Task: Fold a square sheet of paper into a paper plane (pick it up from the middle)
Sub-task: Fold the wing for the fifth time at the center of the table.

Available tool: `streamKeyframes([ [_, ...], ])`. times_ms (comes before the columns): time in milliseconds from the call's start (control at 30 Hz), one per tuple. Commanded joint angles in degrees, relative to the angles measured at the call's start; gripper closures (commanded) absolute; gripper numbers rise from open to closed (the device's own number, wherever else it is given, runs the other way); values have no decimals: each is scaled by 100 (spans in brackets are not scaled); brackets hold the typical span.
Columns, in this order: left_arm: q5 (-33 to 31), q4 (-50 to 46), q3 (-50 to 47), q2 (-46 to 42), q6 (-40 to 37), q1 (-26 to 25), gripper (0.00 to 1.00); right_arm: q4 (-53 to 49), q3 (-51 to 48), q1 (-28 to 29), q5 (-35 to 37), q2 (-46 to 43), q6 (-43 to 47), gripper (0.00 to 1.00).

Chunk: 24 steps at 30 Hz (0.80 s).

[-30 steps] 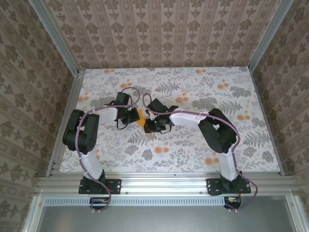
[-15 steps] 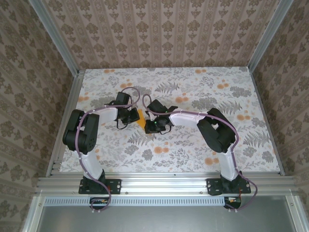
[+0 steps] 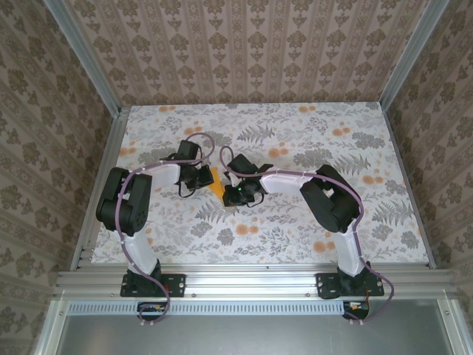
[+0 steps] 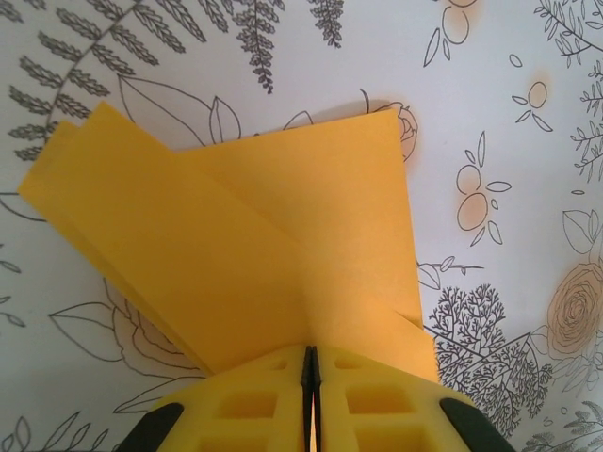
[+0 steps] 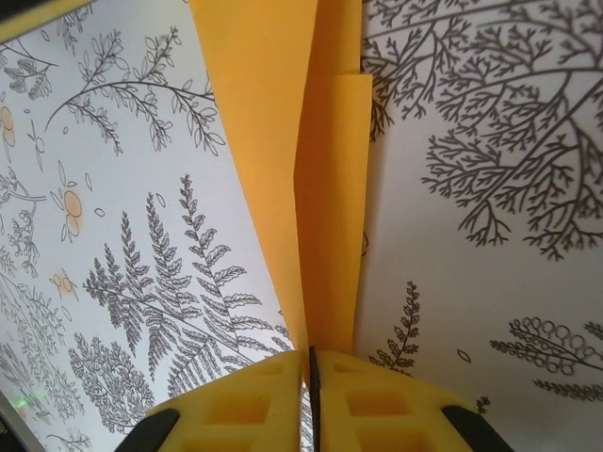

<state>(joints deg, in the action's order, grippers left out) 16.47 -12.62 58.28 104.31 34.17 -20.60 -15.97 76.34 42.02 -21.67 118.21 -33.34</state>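
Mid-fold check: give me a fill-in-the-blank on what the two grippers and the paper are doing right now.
1. The left gripper is ____ on the paper.
2. The paper's colour is ____.
3. Counting the right gripper, ____ grippers pinch the paper at once.
4. The paper lies in overlapping layers, so it is ____ rather than a flat single sheet.

Missing words: shut; orange-yellow; two; folded.

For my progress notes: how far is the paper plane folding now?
Done: the paper already has several folds, layers overlapping. In hand: the jaws of both arms are shut on it, from opposite sides. Remaining: it is not yet a clear narrow dart, so the last folds probably remain.
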Motion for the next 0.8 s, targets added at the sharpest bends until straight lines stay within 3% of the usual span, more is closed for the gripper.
streamKeyframes([
  [0,-86,-236,83,-76,-165,-23,86,216,-227,-88,-305,167,-154,91],
  [300,271,252,-335,-718,-15,-23,75,1197,-794,-334,-882,176,-668,95],
  [467,835,1131,-1007,-1064,363,-23,68,1665,-983,-443,-1168,192,-936,94],
  [767,1618,2801,-1949,-1085,1040,-141,77,2118,-1115,-572,-1462,298,-1265,96],
])
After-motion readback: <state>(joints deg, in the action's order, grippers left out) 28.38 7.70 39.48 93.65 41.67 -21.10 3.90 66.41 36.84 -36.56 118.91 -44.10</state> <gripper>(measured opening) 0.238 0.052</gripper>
